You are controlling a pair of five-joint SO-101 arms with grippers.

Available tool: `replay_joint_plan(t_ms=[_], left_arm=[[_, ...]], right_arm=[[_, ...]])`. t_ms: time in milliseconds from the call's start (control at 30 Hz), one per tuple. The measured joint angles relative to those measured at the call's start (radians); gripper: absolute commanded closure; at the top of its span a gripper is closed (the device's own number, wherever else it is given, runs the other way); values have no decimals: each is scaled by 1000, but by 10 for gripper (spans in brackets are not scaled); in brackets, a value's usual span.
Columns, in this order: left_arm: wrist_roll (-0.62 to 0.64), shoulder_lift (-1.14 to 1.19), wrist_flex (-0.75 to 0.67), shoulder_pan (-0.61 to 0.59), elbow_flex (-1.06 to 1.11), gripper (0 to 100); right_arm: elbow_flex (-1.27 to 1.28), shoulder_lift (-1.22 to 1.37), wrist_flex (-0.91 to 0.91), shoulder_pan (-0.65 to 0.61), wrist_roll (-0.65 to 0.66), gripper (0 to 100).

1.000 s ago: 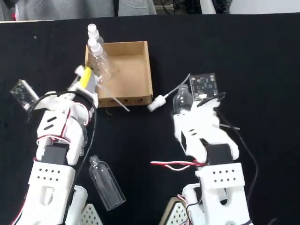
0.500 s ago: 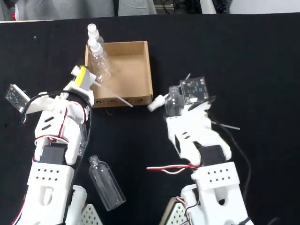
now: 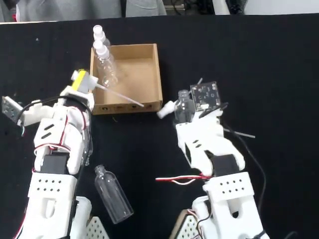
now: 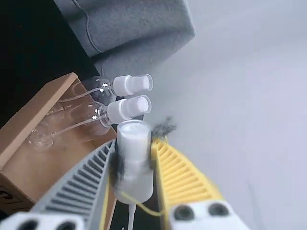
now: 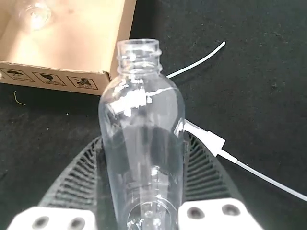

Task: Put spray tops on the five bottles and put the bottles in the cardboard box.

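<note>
Plastic bottle [image 5: 141, 120], uncapped, is pinched in the right end effector [image 5: 142, 163] and has been brought nearer the cardboard box [image 3: 158, 74] and the left end effector [image 4: 134, 165], which is clamped on a spray top [image 4: 132, 143]. Capping is still to come. Two capped bottles [image 3: 105, 67] rest in the box beyond the left end effector.

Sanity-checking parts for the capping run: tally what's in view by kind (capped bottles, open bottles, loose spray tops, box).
capped bottle: 2
open bottle: 3
loose spray top: 3
cardboard box: 1
Total: 9
</note>
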Motion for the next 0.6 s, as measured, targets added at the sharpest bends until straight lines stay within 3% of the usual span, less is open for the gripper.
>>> replay_joint_plan(t_ms=[233,600], left_arm=[[58,0,0,-40,0,971],[68,0,0,-40,0,971]], right_arm=[[18,0,-3,-83,68,943],[110,0,-115,-103,210,943]])
